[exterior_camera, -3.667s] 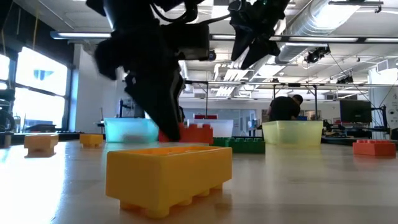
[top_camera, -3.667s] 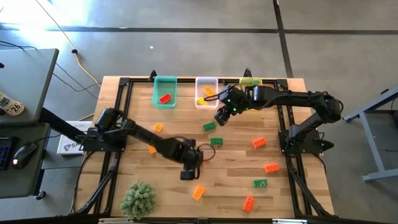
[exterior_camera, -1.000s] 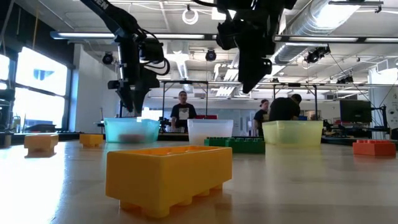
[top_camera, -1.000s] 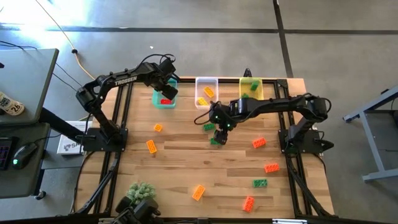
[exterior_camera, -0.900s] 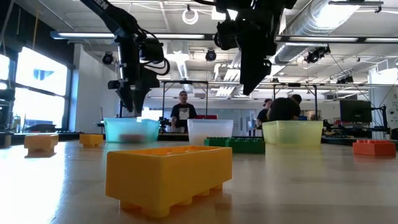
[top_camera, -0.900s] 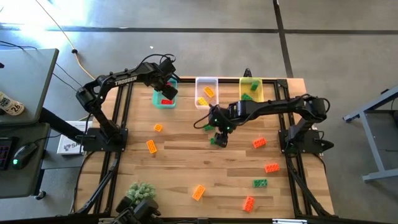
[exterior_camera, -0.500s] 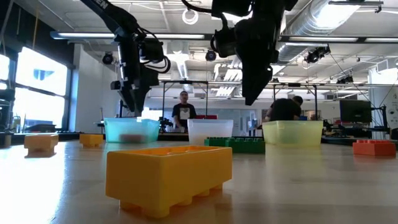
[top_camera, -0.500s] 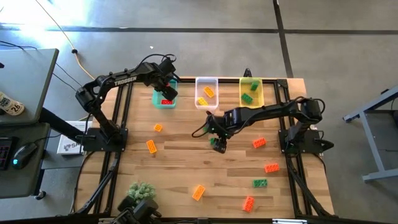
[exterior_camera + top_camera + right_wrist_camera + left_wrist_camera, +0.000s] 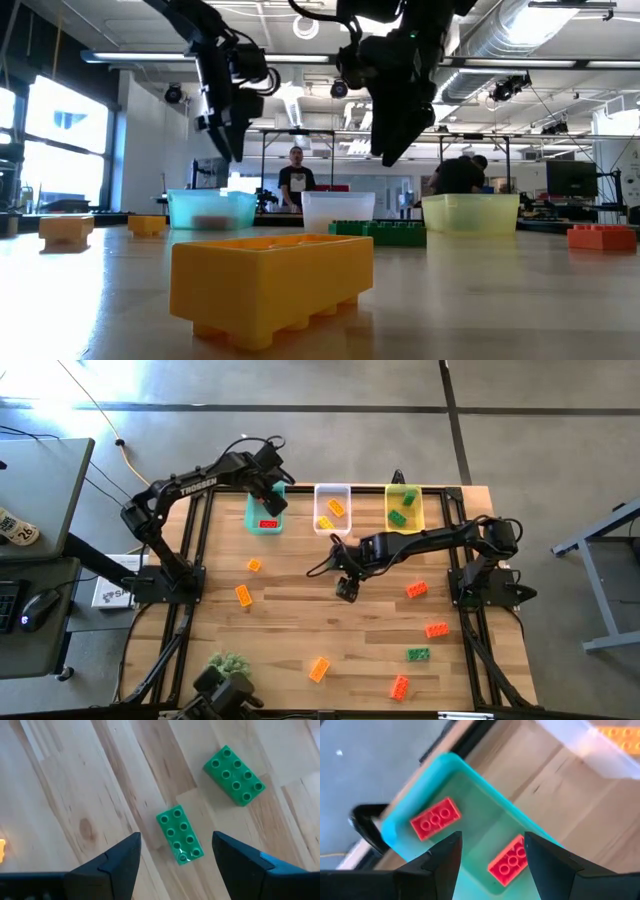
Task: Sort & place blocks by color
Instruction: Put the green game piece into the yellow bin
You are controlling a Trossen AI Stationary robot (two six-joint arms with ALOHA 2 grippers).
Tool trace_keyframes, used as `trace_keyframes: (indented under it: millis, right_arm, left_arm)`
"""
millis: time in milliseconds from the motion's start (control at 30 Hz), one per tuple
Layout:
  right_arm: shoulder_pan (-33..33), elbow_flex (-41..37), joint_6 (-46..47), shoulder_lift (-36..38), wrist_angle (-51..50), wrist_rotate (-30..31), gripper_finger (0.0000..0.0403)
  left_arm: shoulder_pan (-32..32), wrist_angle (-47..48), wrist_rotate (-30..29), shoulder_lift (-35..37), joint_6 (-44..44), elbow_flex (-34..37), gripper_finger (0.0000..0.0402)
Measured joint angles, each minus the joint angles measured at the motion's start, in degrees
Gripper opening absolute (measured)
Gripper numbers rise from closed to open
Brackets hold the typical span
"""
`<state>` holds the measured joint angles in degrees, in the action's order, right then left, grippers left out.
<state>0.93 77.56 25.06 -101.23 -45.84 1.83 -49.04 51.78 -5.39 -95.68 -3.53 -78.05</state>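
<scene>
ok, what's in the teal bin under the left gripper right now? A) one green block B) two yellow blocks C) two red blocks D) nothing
C: the left wrist view shows two red blocks lying apart in the teal bin, below the left gripper with its jaws open.

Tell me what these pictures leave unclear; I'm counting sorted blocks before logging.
- High view: the two green blocks lie hidden under the right gripper.
- High view: the teal bin is partly covered by the left gripper; only one red block shows.
- Low view: bin contents blur behind their walls.
</scene>
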Motion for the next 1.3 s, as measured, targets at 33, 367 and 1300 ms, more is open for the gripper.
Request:
trace_keyframes:
  millis: [33,367,1300]
  right_arm:
    - [-0.13,-0.01,0.00,0.00,0.26,0.01,0.0234]
    - [-2.25,0.04,-1.08,0.00,0.29,9.59,0.0234]
    - [-7.24,-9.09,-35.40,-1.20,8.14,-15.10,0.0234]
  left_arm:
    - [0.00,0.69,0.00,0.00,-0.20,-0.95,0.0200]
    - [0.00,5.02,-0.15,0.07,-2.89,-4.17,0.0200]
    - [7.12,7.91,0.35,0.04,-5.68,-4.17,0.0200]
